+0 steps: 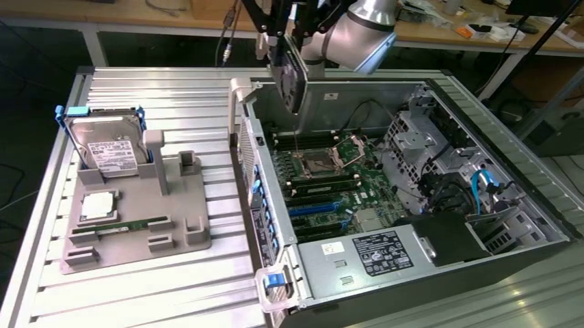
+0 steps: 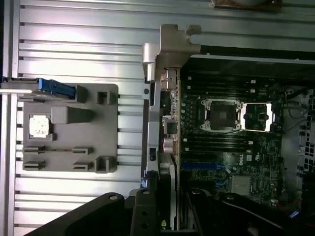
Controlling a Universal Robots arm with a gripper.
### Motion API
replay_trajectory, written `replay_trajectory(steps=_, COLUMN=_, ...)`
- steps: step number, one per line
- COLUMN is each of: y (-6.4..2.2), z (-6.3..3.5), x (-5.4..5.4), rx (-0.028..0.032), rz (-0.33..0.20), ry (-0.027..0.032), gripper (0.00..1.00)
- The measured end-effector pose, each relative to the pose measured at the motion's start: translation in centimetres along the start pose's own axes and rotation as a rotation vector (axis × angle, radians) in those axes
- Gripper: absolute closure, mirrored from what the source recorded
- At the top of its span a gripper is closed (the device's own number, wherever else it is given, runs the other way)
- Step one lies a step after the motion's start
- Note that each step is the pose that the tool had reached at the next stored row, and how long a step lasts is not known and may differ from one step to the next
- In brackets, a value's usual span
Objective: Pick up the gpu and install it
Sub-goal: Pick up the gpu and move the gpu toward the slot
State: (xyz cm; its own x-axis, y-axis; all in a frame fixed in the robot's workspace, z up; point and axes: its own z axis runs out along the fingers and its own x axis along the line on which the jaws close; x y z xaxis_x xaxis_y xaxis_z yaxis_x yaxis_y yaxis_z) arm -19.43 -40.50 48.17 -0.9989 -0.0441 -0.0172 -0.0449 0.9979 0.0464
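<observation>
The gpu (image 1: 292, 74) is a thin dark card with a round fan face. It hangs upright, high above the rear left wall of the open computer case (image 1: 511, 171), and my gripper (image 1: 284, 33) is shut on its top edge. In the wrist view I see the gpu (image 2: 168, 123) edge-on, and its silvery metal bracket (image 2: 170, 44) reaches out ahead of my gripper (image 2: 165, 209). The card lines up along the case wall beside the motherboard (image 2: 231, 147). The blue expansion slots (image 1: 315, 206) lie well below the card.
On the exterior view's left a grey fixture (image 1: 137, 236) carries the hard drive (image 1: 105, 147), a processor (image 1: 98, 205) and a green memory stick (image 1: 123, 224). In the case, the power supply (image 1: 365, 256) sits at the front and drive cages (image 1: 429, 150) to the right. A ribbed metal table (image 1: 182, 96) lies under everything.
</observation>
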Motion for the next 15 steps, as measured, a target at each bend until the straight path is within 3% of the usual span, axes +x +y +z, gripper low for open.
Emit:
replay_trajectory(steps=6, y=-0.12, z=0.07, x=-2.6, rx=-0.0001, rz=0.000, ry=-0.0001, gripper=0.73)
replay_trajectory(steps=9, y=-0.21, z=0.12, x=-4.7, rx=0.0000, rz=0.000, ry=0.0001, gripper=0.73)
replay_trajectory(steps=15, y=-0.33, z=0.20, x=-7.3, rx=-0.0001, rz=0.000, ry=-0.0001, gripper=0.73)
